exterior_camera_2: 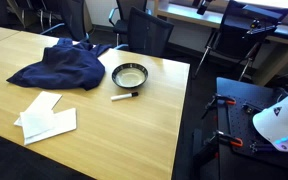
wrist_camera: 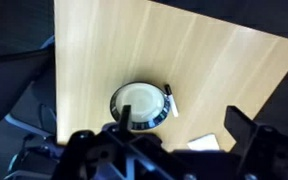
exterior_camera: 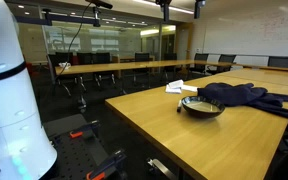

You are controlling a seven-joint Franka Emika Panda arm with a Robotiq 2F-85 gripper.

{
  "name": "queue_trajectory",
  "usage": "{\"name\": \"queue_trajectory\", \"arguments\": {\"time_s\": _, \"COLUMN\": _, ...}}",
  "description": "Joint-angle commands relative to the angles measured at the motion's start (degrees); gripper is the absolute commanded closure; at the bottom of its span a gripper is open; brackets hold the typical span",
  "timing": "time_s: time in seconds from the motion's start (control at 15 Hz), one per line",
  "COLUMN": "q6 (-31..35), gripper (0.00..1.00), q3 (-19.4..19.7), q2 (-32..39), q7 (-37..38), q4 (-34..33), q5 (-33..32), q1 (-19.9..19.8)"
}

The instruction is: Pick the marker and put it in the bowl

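Note:
A white marker with a black cap (exterior_camera_2: 125, 96) lies flat on the wooden table (exterior_camera_2: 134, 135), right beside a round bowl (exterior_camera_2: 130, 75) with a dark patterned rim. In the wrist view the marker (wrist_camera: 170, 100) lies just right of the bowl (wrist_camera: 139, 104), about a cap's width from its rim. The bowl (exterior_camera: 202, 105) looks empty. My gripper (wrist_camera: 181, 116) is open and empty, high above the table, with its fingers framing the bowl and marker from above. The gripper shows at the top edge of the first exterior view.
A dark blue cloth (exterior_camera_2: 64, 68) lies bunched next to the bowl, and it also shows in an exterior view (exterior_camera: 239, 95). White papers (exterior_camera_2: 46, 118) lie further along the table. Office chairs (exterior_camera_2: 149, 30) stand at the table's far edge. The robot's white base (exterior_camera: 9, 110) stands off the table.

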State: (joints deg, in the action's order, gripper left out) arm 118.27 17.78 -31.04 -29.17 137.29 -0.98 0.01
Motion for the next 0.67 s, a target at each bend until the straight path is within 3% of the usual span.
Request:
{"name": "queue_trajectory", "arguments": {"time_s": 0.0, "q6": -0.1, "gripper": 0.0, "q3": -0.9, "q2": 0.2, "q7": -0.5, "q4": -0.1, "q5": 0.6, "q1": -1.1}}
{"name": "queue_trajectory", "arguments": {"time_s": 0.4, "q6": 2.2, "gripper": 0.0, "q3": -2.0, "q2": 2.3, "q7": -3.5, "q4": 0.4, "q5": 0.2, "q1": 1.0}}
{"name": "queue_trajectory", "arguments": {"time_s": 0.6, "q6": 6.8, "gripper": 0.0, "q3": -4.8, "q2": 8.3, "q7": -7.8, "q4": 1.0, "q5": 1.0, "q1": 5.7}}
